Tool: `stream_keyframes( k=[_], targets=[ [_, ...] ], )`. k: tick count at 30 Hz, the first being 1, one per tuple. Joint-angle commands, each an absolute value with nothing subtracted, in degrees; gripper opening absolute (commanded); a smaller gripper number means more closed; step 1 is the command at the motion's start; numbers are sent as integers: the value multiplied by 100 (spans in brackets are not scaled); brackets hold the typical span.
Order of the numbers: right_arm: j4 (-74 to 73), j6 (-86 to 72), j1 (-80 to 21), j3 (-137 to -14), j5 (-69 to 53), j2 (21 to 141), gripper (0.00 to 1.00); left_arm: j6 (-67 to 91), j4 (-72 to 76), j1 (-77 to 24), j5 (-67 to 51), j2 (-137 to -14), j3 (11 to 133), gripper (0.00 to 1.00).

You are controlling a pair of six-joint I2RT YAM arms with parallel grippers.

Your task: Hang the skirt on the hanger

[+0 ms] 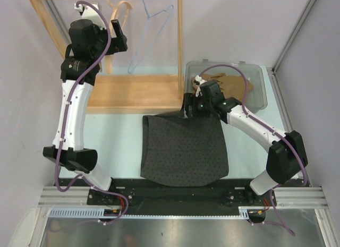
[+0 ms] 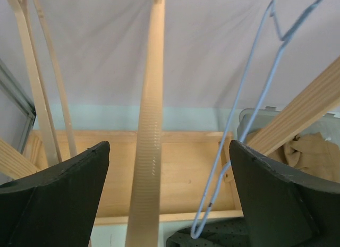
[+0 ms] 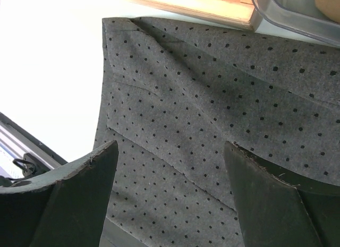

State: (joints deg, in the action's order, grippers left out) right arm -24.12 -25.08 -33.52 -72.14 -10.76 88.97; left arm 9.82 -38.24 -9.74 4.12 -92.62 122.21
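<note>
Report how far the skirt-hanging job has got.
Done: nothing yet. The skirt lies flat on the table, and the blue wire hanger hangs bare on the wooden rack. In hand: left tool open by the hanger, right tool open over the skirt. Remaining: grasp both, fit skirt on hanger.

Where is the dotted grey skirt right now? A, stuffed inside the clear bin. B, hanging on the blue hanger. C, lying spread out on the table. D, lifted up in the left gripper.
C: the skirt lies flat on the table, while the blue hanger hangs bare with no cloth on it.
</note>
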Motion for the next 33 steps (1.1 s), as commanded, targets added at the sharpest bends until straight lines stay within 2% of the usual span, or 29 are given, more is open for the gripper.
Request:
stream_keyframes(
  k=[1, 11, 23, 33],
  targets=[
    [-2118, -2663, -3392, -7444, -1072, 8974, 85, 896, -3736, -782, 483, -9246, 12375, 97],
    [-2153, -2760, -3463, -7444, -941, 9026, 84, 809, -3841, -721, 439, -9264, 12305, 95],
    [-2189, -2821, -3586, -7444, -923, 9123, 83, 773, -3445, -589, 782, -8446, 11971, 100],
    [-2232, -2786, -3577, -7444, -967, 9149, 83, 1722, -3630, 693, 54, -8411, 11839, 100]
  ],
)
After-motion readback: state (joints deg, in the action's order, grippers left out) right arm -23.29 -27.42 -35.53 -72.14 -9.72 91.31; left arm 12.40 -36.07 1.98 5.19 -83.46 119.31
